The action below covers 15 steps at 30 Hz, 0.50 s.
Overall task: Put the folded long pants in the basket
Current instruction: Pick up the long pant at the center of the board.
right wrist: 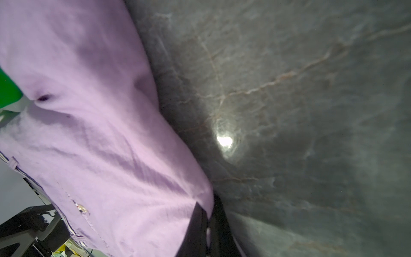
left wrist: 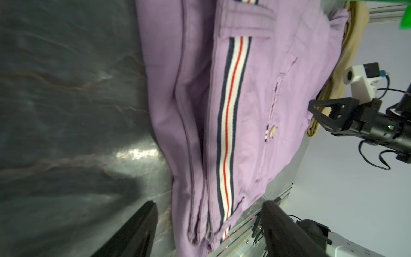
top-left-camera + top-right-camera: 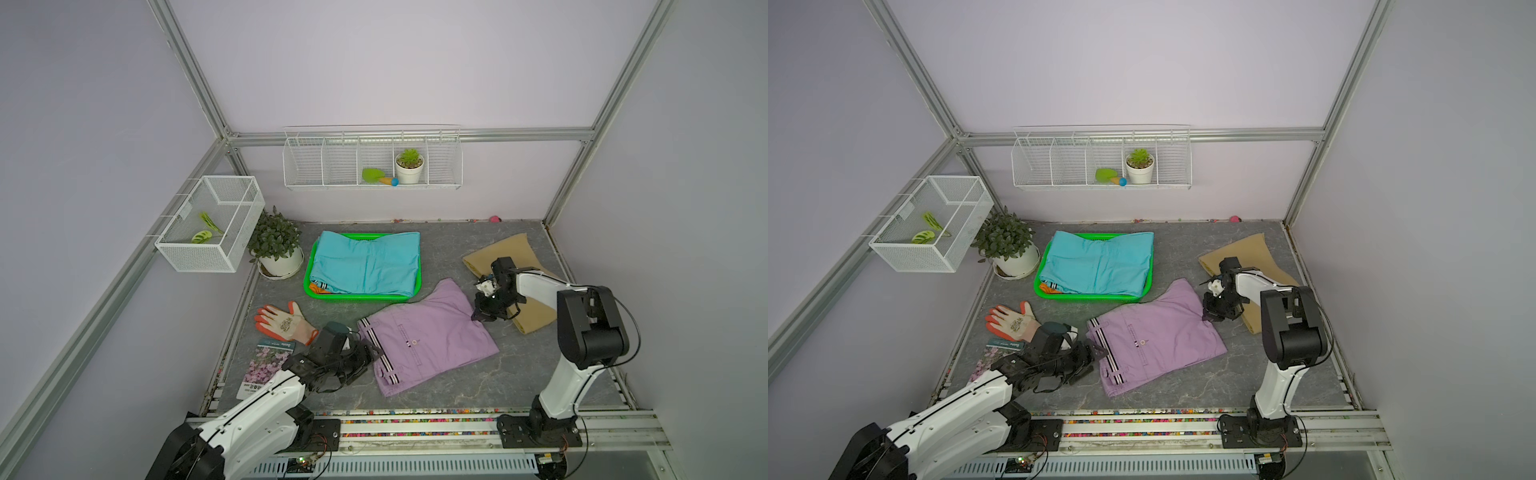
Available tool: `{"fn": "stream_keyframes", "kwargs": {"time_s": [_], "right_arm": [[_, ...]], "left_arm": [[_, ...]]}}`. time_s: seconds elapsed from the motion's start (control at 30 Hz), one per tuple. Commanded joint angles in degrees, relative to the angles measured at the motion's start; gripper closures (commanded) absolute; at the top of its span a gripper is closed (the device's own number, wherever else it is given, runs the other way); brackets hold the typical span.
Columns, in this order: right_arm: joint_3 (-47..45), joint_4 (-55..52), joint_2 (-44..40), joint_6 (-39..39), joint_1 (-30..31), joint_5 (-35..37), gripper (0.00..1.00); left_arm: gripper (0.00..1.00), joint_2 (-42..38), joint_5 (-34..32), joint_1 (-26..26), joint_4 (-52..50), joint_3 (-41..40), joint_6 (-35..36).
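Your right end effector [image 3: 477, 318] pinches an edge of the lilac pants [image 3: 428, 332], which lie flat on the counter [image 3: 457, 386] beside the green basket [image 3: 309, 286]. Close the wide-open left end effector [image 3: 371, 356] on the striped waistband [image 2: 231, 111], then lift evenly.

Open tabletop [image 3: 457, 386] nr front; plant [image 3: 274, 241] & glove [image 3: 286, 322] crowd basket [image 3: 357, 296] left side.

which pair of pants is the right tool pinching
The lilac pants with the striped waistband: the right tool is shut on their edge. The teal pants lie in the basket, and the tan pants lie apart, ungripped.
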Motion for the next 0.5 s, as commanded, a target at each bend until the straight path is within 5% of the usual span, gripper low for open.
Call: {"fn": "stream_keyframes", "kwargs": {"time_s": [0.0,0.1,0.23,0.37,0.47], "right_arm": [[-1.33,-2.03,-0.02,0.78,0.20,3.47,0.98],[-1.41,-2.13,-0.60,0.87,0.44,3.42,0.97],[-1.89,-2.37,-1.43,0.78,0.56,3.34,0.98],[-2.30,-3.06,-3.73,1.03,0.79,3.74,1.00],[-2.86,-3.26,-6.17,1.64,1.29,2.76,1.00]], "left_arm": [[0.25,4.80,0.43,-0.04,4.89,0.73,0.54],[0.32,11.86,2.25,-0.04,8.84,1.55,1.07],[0.54,17.57,-1.29,0.04,7.12,4.03,4.63],[1.00,13.43,-5.69,0.22,-0.26,5.34,4.85],[1.00,8.79,-6.01,0.22,-7.99,8.10,6.14]]}}
